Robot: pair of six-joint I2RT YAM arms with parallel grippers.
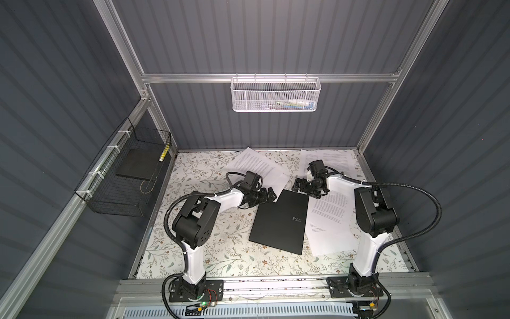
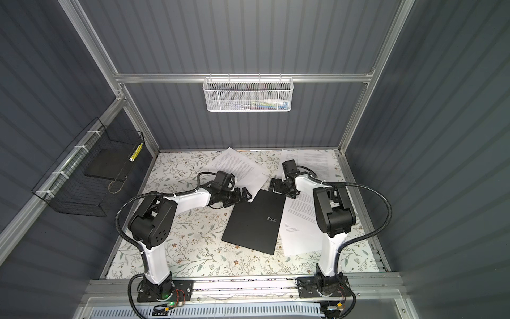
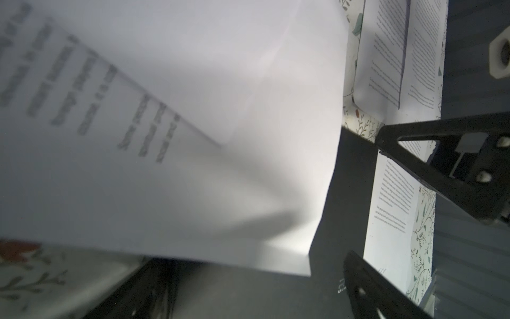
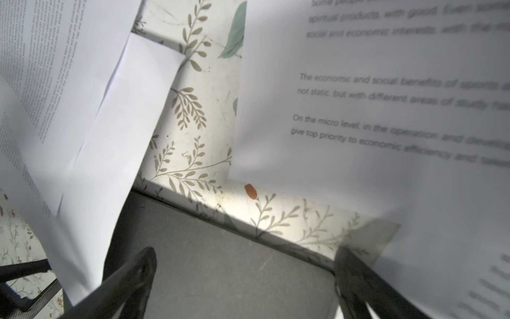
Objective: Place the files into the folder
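Robot lab test cell, not a home or office. Boxed in by a silver aluminium extrusion frame (image 1: 270,78) filled with dark grey ribbed wall panels (image 1: 248,36). Bench floor is a flat tabletop under a pale floral-print cover sheet (image 1: 209,226). Two white-and-black jointed robot arms, left (image 1: 193,218) and right (image 1: 372,215), stand on black metal base plates (image 1: 196,290) bolted to a front rail, with bare wires and a lit green LED board (image 1: 203,303) beside a white slotted cable duct (image 1: 248,313). A white mesh metal basket (image 1: 276,96) hangs on the back rail; a black wire basket (image 1: 110,198) is zip-tied to the side rail.
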